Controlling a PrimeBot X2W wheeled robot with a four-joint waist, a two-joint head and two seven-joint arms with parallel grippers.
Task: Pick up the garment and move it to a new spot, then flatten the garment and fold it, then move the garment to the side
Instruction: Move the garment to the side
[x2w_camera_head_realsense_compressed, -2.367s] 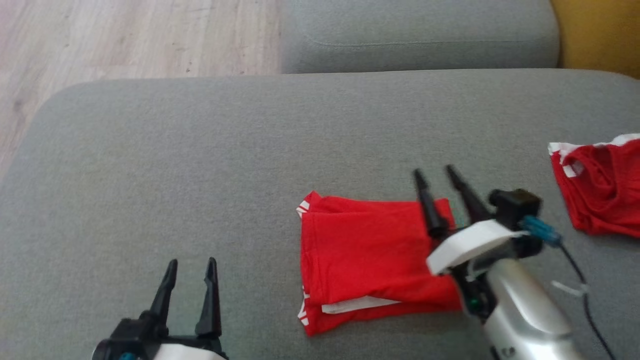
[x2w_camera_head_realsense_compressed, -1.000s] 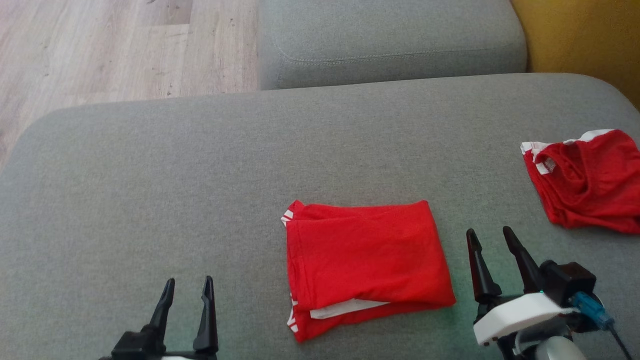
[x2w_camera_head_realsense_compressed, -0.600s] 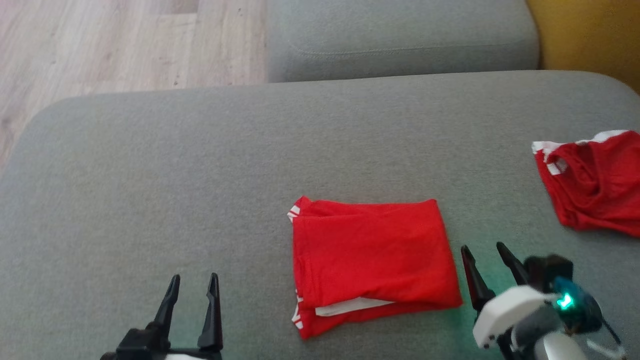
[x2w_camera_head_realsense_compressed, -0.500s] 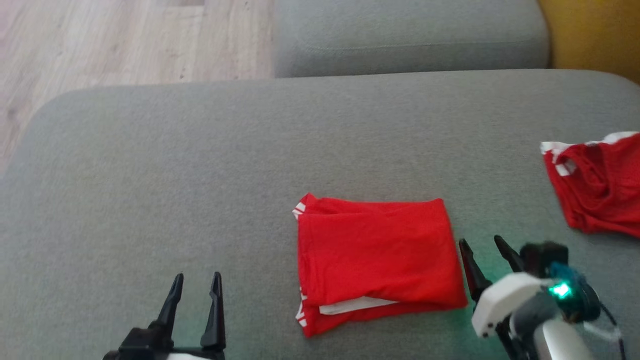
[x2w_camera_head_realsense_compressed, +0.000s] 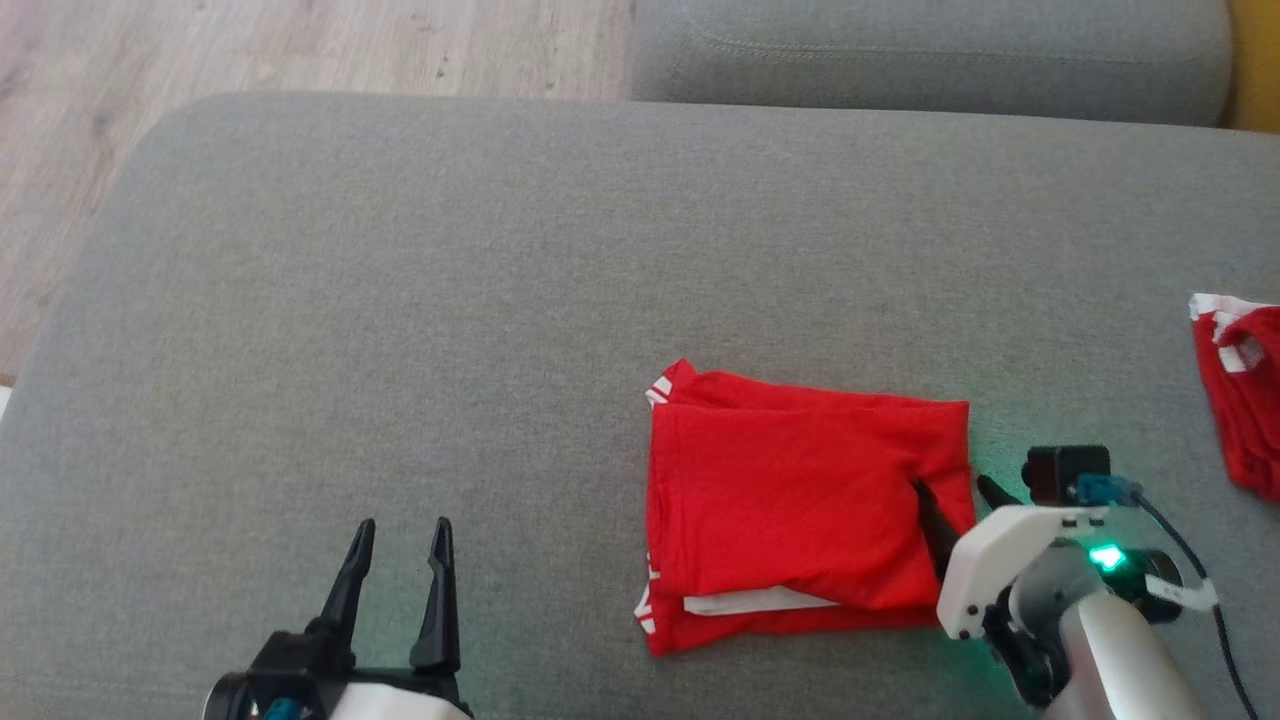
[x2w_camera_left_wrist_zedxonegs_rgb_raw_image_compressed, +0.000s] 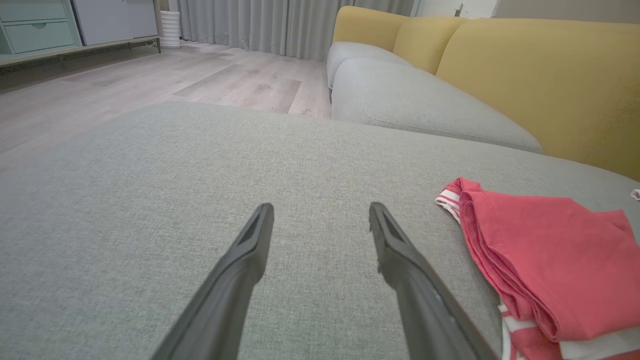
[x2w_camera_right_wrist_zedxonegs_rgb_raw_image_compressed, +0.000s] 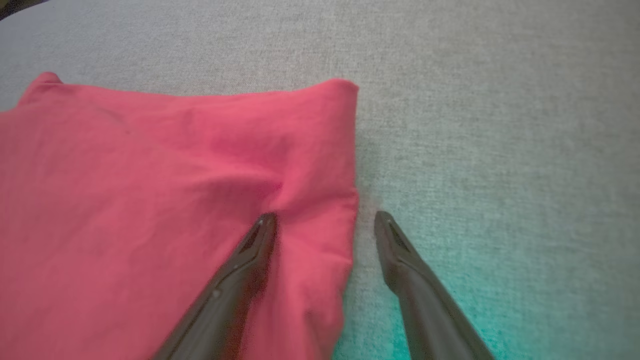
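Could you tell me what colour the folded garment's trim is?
The trim is white, striped on red; the left wrist view shows it best.

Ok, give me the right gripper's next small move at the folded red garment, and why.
Probably close the right gripper on the right edge of the folded red garment. Its jaws stand open astride that edge: one finger on the creased cloth, the other on the grey fabric sofa cushion beside it. The fold looks done, so a grip there lets it be moved aside.
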